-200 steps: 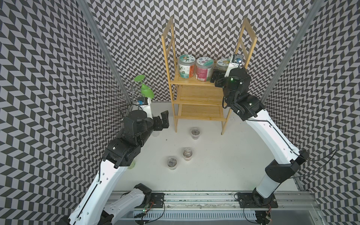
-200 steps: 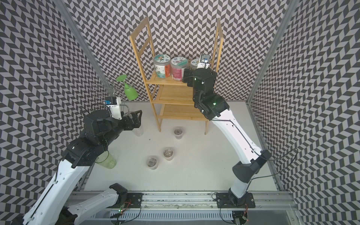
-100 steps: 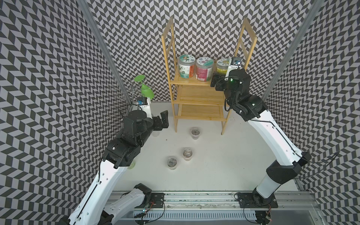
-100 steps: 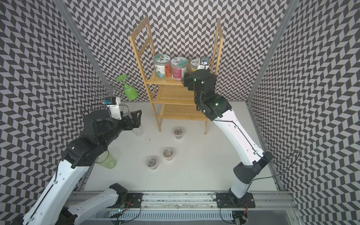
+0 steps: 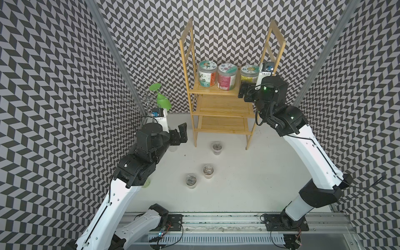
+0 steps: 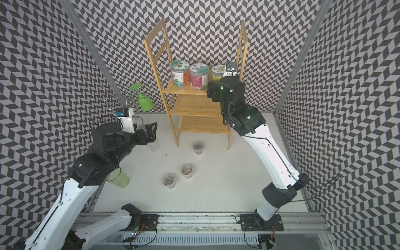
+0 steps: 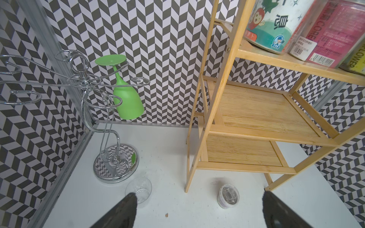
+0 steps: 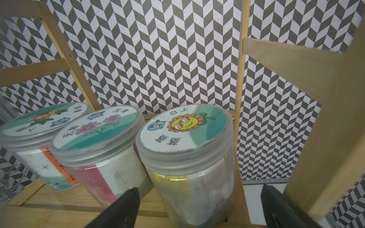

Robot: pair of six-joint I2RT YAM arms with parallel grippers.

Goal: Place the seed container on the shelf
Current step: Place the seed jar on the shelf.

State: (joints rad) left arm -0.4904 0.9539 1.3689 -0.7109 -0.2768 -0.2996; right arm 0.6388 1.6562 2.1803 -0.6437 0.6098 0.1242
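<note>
Seed jar on the shelf, right gripper (image 8: 199, 190) spread wide, holding nothing

Jar (image 8: 185, 128) stands at the 3 o'clock end of the shelf's (image 5: 216, 92) top tier, just beside the pink jar (image 5: 225, 80). Withdraw straight toward 6 o'clock, clear of the side post (image 8: 325, 118).

Not much you can actually read here. In the left wrist view, the pink jar (image 7: 333, 29) has CORE in big dark letters running along its label, plus two barcodes whose digits are too small to make out. The yellow jar (image 7: 356, 59) next to it shows LOWER in dark letters, with the start cut off at the frame edge. The teal jar (image 7: 276, 21) carries one large Chinese character I can't pin down. In the right wrist view, the sunflower lid (image 8: 185, 128) has what looks like 日上 — the characters on the pink-flower lid (image 8: 94, 128) and the cartoon lid (image 8: 43, 118) sit at an angle, so I can't read them.
</note>
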